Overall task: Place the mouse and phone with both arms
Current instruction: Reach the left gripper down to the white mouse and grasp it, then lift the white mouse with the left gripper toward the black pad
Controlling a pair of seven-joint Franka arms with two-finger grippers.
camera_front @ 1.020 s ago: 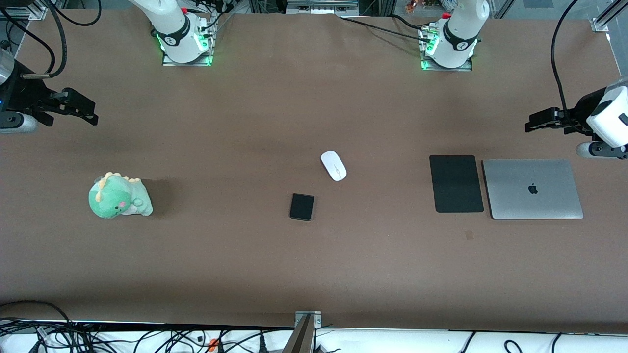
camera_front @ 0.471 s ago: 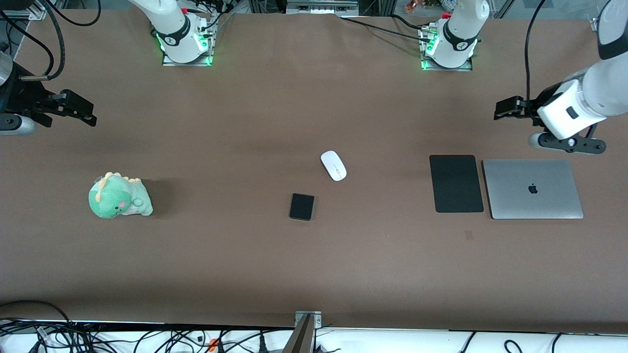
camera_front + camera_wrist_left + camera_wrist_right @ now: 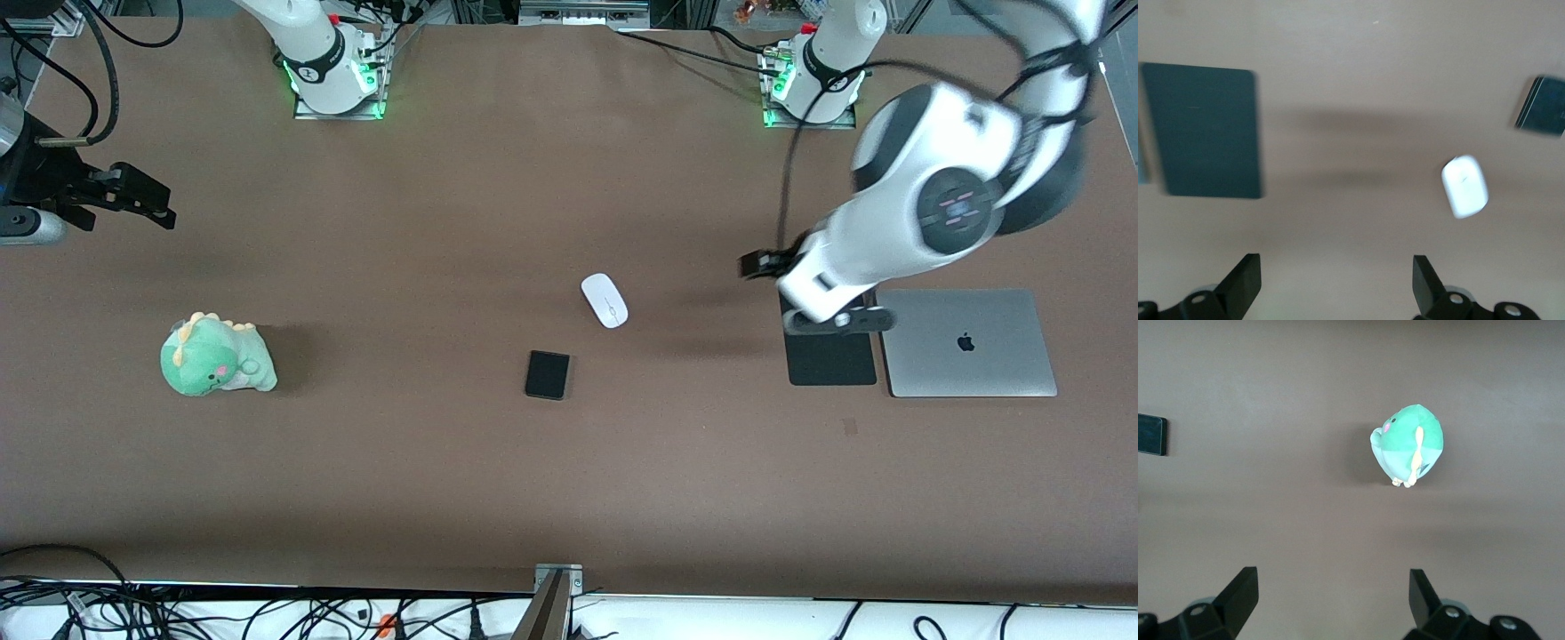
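The left claw (image 3: pixel 1335 290) is hanging wide open (holding nothing) over the tabletop (image 3: pixel 444 480), the mouse (image 3: pixel 605 300) at its 9 o'clock in the front view. The right claw (image 3: pixel 1331 603) is waiting wide open too.

Illumination is even and overhead; the worktop (image 3: pixel 444 471) shows no glare. The plush dinosaur (image 3: pixel 216 356) casts a soft shadow toward the left arm's end. Green base lights glow. The left arm (image 3: pixel 925 204) is motion-blurred in the front view, and the left wrist view smears the mouse (image 3: pixel 1465 187) and mouse pad (image 3: pixel 1205 130). The right wrist view is sharp.
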